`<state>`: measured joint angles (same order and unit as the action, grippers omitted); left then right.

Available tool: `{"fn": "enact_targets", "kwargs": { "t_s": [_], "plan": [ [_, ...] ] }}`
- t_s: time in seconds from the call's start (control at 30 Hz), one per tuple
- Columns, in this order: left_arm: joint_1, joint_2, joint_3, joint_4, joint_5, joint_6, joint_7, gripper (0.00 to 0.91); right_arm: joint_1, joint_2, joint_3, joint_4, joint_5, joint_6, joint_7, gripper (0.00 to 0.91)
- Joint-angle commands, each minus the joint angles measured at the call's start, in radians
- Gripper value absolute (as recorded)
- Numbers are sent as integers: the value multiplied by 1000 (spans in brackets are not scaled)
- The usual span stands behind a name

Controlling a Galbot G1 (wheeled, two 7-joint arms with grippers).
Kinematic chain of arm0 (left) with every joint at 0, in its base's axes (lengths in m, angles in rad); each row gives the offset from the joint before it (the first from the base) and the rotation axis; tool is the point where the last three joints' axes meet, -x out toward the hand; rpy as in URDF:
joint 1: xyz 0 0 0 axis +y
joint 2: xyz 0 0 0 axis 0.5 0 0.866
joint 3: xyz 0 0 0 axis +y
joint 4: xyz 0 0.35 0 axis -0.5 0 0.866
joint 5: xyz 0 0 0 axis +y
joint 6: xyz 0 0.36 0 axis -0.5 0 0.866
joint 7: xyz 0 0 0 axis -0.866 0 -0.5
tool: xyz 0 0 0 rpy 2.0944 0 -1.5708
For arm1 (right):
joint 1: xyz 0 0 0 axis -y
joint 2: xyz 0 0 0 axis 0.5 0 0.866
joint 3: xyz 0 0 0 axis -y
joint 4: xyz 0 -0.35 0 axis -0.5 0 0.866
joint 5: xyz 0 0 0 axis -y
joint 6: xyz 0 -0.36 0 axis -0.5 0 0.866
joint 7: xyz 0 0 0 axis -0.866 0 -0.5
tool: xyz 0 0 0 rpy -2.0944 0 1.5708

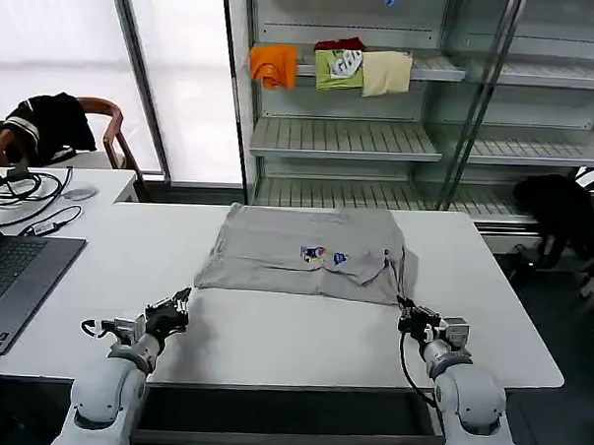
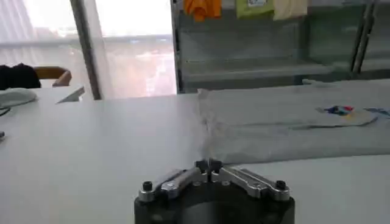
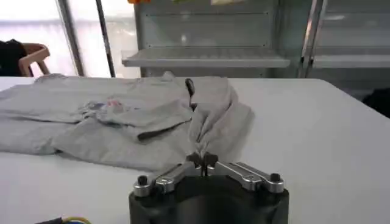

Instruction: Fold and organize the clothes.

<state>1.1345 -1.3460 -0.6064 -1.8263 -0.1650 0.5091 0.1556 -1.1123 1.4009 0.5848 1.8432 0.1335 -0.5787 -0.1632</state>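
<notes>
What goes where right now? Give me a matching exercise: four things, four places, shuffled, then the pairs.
Things:
1. grey shirt
2. left gripper
3. right gripper
4. laptop

Places:
A. at the table's left edge
B. spread across the table's middle
C. shut, near the shirt's front right corner
D. shut, off the shirt's front left corner

Pairs: 1-B, 2-D, 3-C, 4-A
</notes>
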Motion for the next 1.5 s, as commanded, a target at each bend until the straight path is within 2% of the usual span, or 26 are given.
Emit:
{"fn": "enact_targets", "kwargs": {
  "t_s": [0.03,0.27,0.6,0.63,0.67,0.7,0.73,0.77,1.5],
  "plan": [
    [-55,-12,17,45,-20,-37,-11,907,-37,6,-2,39,-6,0,-1,0],
    [-167,-51,45,170,39,-7,-15,907,-33,6,2,35,-9,0,-6,0],
    [-195,-57,46,254,47,7,-2,907,-12,6,5,15,-7,1,-9,0],
    [-195,-58,45,255,47,12,1,877,-11,6,5,15,-7,1,-9,0],
    [-193,-57,44,254,46,13,8,595,-9,6,4,13,-7,1,-9,0],
    [-191,-57,44,251,46,15,13,423,-7,6,3,11,-7,1,-8,0],
    [-189,-56,44,249,43,18,16,81,-6,6,3,10,-7,1,-8,0],
    [-188,-57,43,249,42,18,18,10,-5,7,2,9,-7,1,-8,0],
    [-161,-53,52,200,64,9,34,0,-11,-31,2,37,24,1,-33,0]
  ]
}}
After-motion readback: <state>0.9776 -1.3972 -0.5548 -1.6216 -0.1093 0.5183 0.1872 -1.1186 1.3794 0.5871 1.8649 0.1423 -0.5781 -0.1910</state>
